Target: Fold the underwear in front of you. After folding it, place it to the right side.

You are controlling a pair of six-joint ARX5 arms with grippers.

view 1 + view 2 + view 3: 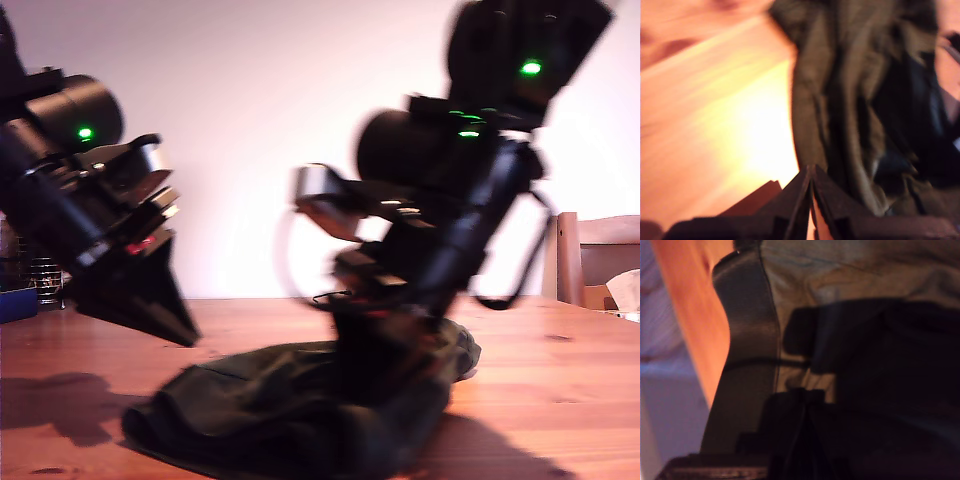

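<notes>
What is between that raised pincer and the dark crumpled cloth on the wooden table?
Nothing visible. My first pincer hangs shut above bare wooden table, just off the edge of the dark olive crumpled underwear. My second pincer is already down at the cloth.

The underwear [290, 410], a very dark olive, wrinkled cloth, lies bunched in a heap on the wooden table [560, 400]

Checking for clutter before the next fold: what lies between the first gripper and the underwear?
Nothing: in the first wrist view only bare wooden table shows between my first gripper and the underwear.
</notes>
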